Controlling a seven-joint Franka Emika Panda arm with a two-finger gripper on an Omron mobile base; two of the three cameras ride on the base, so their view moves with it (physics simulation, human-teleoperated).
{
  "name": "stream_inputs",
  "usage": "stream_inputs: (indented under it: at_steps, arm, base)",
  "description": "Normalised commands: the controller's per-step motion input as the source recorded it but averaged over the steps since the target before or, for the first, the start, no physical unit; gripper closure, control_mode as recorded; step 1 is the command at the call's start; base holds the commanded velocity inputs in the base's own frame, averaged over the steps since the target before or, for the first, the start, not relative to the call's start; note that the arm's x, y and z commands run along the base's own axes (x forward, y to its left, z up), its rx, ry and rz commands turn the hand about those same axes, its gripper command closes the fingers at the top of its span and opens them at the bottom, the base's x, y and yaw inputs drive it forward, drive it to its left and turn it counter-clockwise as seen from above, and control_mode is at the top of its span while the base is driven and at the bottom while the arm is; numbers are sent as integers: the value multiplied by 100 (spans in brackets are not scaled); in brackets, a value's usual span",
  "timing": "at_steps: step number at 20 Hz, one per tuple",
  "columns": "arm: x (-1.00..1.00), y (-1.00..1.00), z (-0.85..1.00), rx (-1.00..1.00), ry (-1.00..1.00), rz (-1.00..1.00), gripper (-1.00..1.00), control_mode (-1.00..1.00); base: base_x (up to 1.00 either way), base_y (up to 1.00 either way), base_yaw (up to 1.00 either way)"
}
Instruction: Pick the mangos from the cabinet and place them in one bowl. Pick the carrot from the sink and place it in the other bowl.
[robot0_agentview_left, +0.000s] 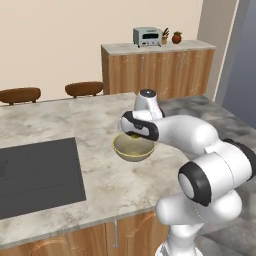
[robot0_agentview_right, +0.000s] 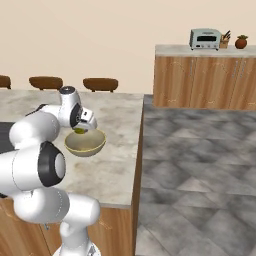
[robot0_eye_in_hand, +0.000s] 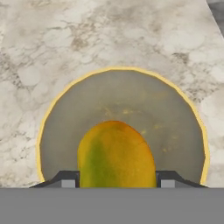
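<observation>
The pale tan bowl (robot0_agentview_left: 133, 148) (robot0_agentview_right: 86, 143) (robot0_eye_in_hand: 175, 118) rests on the marble island counter. Directly above it hangs my gripper (robot0_eye_in_hand: 114, 183) (robot0_agentview_right: 82, 129), shut on a yellow-green mango (robot0_eye_in_hand: 115, 155) (robot0_agentview_right: 79, 131) with an orange tint. In the hand view the mango sits between the two dark fingertips (robot0_eye_in_hand: 65, 180), over the bowl's near side, and the bowl's inside looks bare. In the left base view the wrist covers the mango except for a small yellow-green patch (robot0_agentview_left: 134, 135) at the bowl's rim. The cabinet, sink, carrot and dark brown bowl are out of view.
A flat black cooktop (robot0_agentview_left: 37, 175) lies in the counter left of the bowl. Brown stools (robot0_agentview_left: 84, 88) stand beyond the island. A far wooden counter (robot0_agentview_right: 205, 75) carries a toaster (robot0_agentview_right: 205, 38) and small pots. Grey tiled floor (robot0_agentview_right: 200, 165) opens to the right.
</observation>
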Motion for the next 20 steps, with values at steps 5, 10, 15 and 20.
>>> stream_inputs:
  at_steps: [5, 10, 15, 20]
  arm:
    - [0, 0, -21, 0, -3, 0, 100, -100]
    - [0, 0, -19, 0, -1, 0, 100, -100]
    - [0, 0, -40, 0, 0, 0, 100, -100]
    - [0, 1, -21, 0, -2, 0, 100, -100]
  base:
    - [0, 0, 0]
    - [0, 0, 0]
    - [0, 0, 0]
    - [0, 0, 0]
